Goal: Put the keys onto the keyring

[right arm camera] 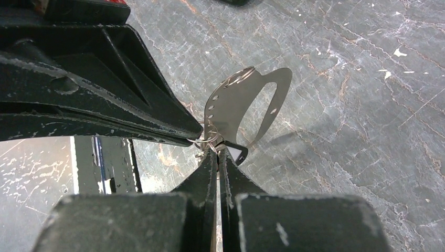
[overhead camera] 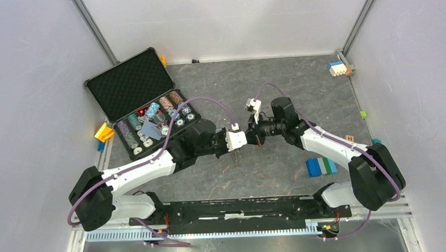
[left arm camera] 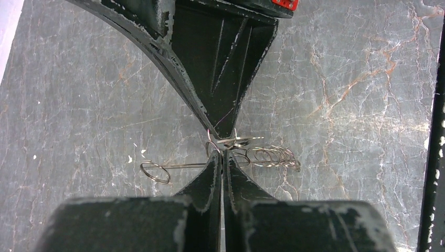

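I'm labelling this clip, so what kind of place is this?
Probably a robot lab test cell: plain white walls box in a grey tabletop, and a left arm and right arm are bolted to its near edge.

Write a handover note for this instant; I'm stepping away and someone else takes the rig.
Left tool: shut, pinching the small wire rings in mid-air over the table.
Right tool: shut, tip to tip with it on the same rings.
Keyring hangs at that pinch point, with the black-headed key right beside it.
Done: both things are off the table and together.
Left: I cannot tell if the key is threaded. Check, finish threading, release.
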`<action>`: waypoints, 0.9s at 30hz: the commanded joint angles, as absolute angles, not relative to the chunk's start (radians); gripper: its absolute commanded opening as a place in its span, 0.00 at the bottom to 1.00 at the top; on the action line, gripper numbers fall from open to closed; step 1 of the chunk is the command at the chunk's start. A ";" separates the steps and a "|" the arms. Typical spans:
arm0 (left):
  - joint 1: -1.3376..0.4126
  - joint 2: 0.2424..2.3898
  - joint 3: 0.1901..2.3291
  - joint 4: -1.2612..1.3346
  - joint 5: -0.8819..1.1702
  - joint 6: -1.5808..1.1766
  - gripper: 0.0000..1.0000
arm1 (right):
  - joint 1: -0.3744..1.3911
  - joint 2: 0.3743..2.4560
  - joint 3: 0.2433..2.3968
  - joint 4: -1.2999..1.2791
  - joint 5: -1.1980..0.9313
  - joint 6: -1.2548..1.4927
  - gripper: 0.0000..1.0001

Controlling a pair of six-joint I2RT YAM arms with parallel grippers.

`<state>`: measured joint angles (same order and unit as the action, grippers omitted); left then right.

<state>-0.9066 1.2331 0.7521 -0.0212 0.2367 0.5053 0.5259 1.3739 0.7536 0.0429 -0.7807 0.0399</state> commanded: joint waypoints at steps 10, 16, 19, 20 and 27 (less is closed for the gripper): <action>-0.946 1.238 0.770 0.030 0.328 0.485 0.02 | 0.532 1.377 0.802 0.103 -0.622 0.043 0.00; -0.946 1.240 0.767 0.039 0.331 0.480 0.02 | 0.537 1.375 0.806 0.099 -0.601 0.050 0.00; -0.946 1.242 0.766 0.039 0.348 0.480 0.02 | 0.543 1.376 0.814 0.093 -0.591 0.052 0.00; -0.946 1.242 0.765 0.041 0.355 0.478 0.02 | 0.544 1.378 0.817 0.092 -0.588 0.053 0.00; -0.946 1.233 0.751 0.044 0.402 0.485 0.02 | 0.555 1.383 0.824 0.092 -0.580 0.051 0.00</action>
